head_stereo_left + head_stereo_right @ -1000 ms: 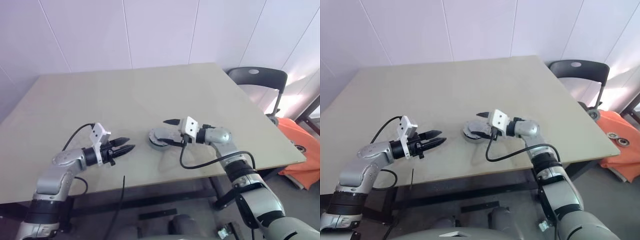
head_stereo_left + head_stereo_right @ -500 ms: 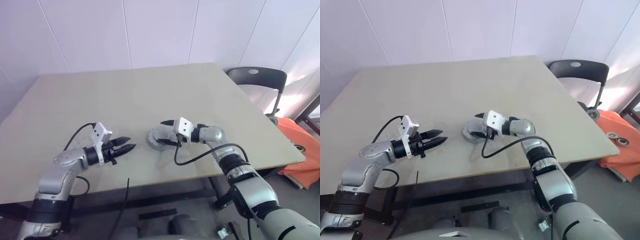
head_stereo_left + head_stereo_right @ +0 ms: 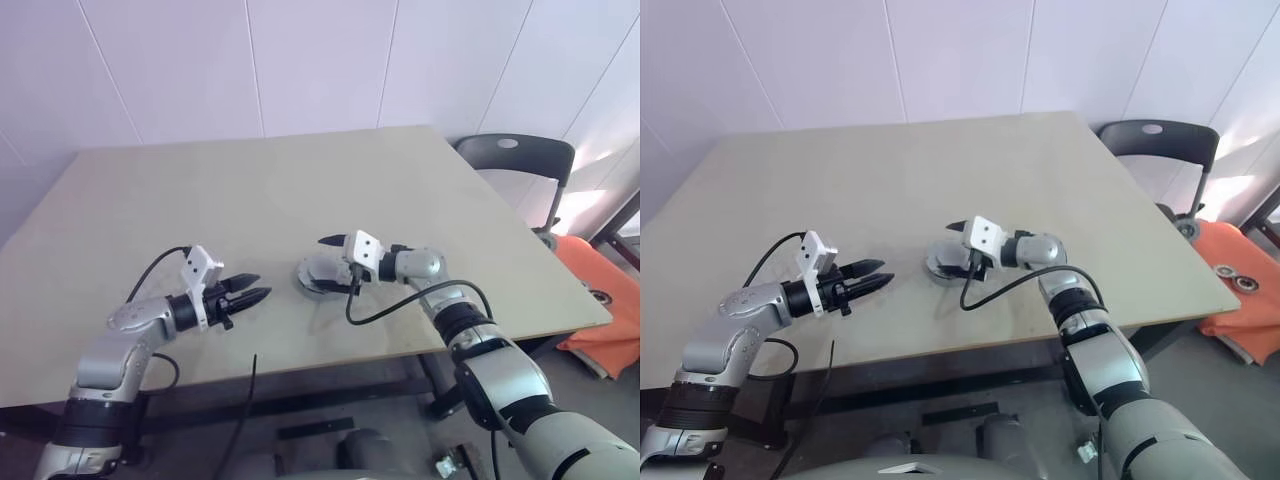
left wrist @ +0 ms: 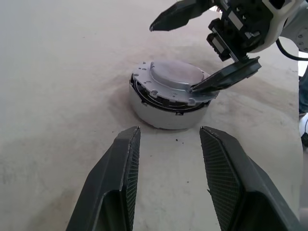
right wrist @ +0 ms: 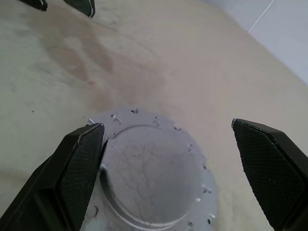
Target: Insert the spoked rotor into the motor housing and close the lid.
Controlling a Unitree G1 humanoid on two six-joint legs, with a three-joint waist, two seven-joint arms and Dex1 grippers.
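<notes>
On the left of the beige table (image 3: 150, 190), the left gripper (image 3: 250, 291) hovers just above the surface, pointing toward the middle, its two black fingers (image 4: 118, 183) parted by a moderate gap with nothing between them. A black cable (image 3: 150, 272) loops from its wrist camera mount back along the arm. Well apart from those fingertips, near the centre of the table's near half, sits the motor housing (image 4: 166, 111), a short pale round puck resting flat on the tabletop. On top of it lies the lid (image 5: 149, 175), a grey disc with a raised smooth centre and a flat rim dotted with small holes; in the left wrist view it seems to sit slightly askew, with a dark gap showing beneath its rim on the near side. The spoked rotor cannot be made out from any angle. The right gripper (image 3: 340, 265) reaches in from the right, pointing toward the left, its jaws spread wide: one finger (image 4: 226, 77) lies against the lid's rim on the near-right side, while the other (image 4: 180, 13) stands clear above and behind the housing, holding nothing. Beyond the table's right corner stands a dark chair (image 3: 515, 160), and an orange object (image 3: 605, 300) lies on the floor at the far right.
</notes>
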